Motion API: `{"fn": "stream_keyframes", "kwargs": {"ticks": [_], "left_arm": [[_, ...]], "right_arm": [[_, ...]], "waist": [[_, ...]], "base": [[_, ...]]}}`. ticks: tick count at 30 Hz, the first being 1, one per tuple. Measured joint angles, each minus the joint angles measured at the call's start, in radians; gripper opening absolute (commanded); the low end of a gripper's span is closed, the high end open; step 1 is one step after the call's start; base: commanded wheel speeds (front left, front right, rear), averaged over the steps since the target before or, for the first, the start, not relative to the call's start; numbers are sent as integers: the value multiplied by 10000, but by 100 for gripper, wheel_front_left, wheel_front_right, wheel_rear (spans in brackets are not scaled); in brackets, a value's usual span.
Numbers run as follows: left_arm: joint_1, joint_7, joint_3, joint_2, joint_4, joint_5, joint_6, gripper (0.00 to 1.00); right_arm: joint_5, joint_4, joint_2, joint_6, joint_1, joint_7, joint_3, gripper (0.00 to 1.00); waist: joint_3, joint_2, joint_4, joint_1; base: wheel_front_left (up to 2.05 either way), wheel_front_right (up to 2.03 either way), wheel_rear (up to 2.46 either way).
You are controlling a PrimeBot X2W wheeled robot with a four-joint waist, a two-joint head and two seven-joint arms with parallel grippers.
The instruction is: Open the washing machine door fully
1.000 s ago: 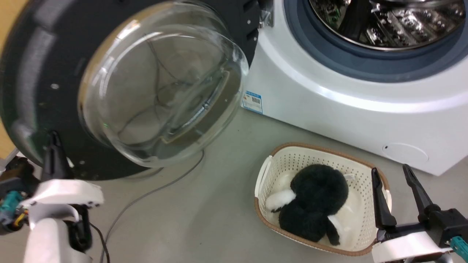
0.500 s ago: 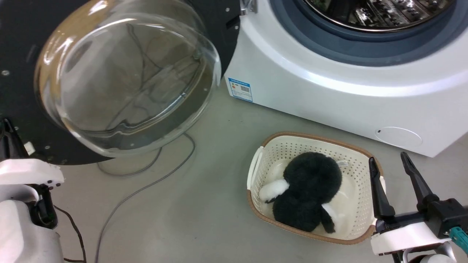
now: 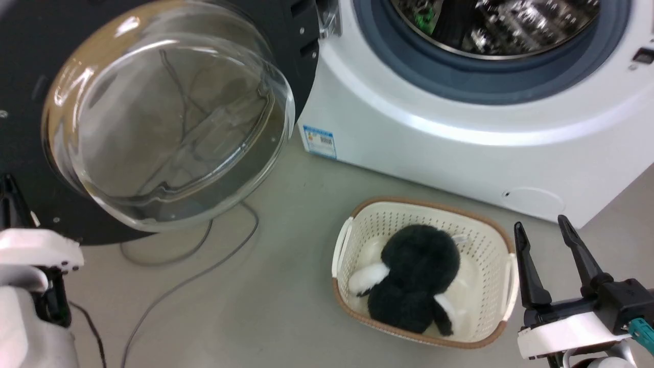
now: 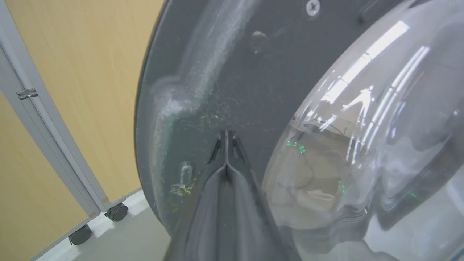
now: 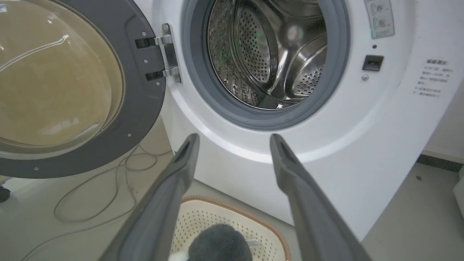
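Washing machine door (image 3: 168, 117) stands wide, glass bulging — left fingers (image 4: 217, 192) together, right fingers (image 5: 170, 195) apart.

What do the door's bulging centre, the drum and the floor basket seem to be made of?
Door's bulging clear bowl: glossy glass or clear plastic, see-through with reflections.
Perforated silver drum: shiny metal, probably steel.
Cream perforated basket: likely matte plastic, brown woven-looking rim.

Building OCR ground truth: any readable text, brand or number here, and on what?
None legible.
Blue label low on the washing machine front: too small to read.
Sticker higher up its front: blurred symbols, unreadable.
Grey print at its right side: blurred, unreadable.
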State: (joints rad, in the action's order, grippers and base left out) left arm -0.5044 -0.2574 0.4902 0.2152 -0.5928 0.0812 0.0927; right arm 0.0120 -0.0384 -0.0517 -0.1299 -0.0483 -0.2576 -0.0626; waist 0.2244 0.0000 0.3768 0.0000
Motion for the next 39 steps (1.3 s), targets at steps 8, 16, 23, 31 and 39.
{"fn": "stream_keyframes", "kwargs": {"ticks": [8, 16, 23, 31, 39], "left_arm": [[1152, 0, -167, -96, 1085, -290, 173, 0], [2387, 0, -1218, -631, 2865, -552, 307, 0], [3318, 0, -1933, -897, 4000, -502, 336, 0], [4038, 0, -2982, -1271, 4700, -422, 337, 0], [4481, -2, -3676, -1465, 4840, -337, 336, 100]], "right_arm": [[330, 19, -2, 0, 347, 0, -42, 100], [512, 403, 0, 0, 741, 0, -207, 100], [583, 980, -2, 0, 888, 0, -382, 100], [709, 1210, -2, 0, 1146, 0, -596, 100], [811, 1139, 0, 0, 1290, 0, -579, 100]], "waist": [[-903, 0, -264, -1], [-1721, 0, -542, -1], [-2139, 0, -1009, -2], [-2359, 0, -1669, -2], [-2439, 0, -2413, -1]], "base": [[0, 0, 0], [0, 0, 0], [0, 0, 0], [0, 0, 0], [0, 0, 0]]}}
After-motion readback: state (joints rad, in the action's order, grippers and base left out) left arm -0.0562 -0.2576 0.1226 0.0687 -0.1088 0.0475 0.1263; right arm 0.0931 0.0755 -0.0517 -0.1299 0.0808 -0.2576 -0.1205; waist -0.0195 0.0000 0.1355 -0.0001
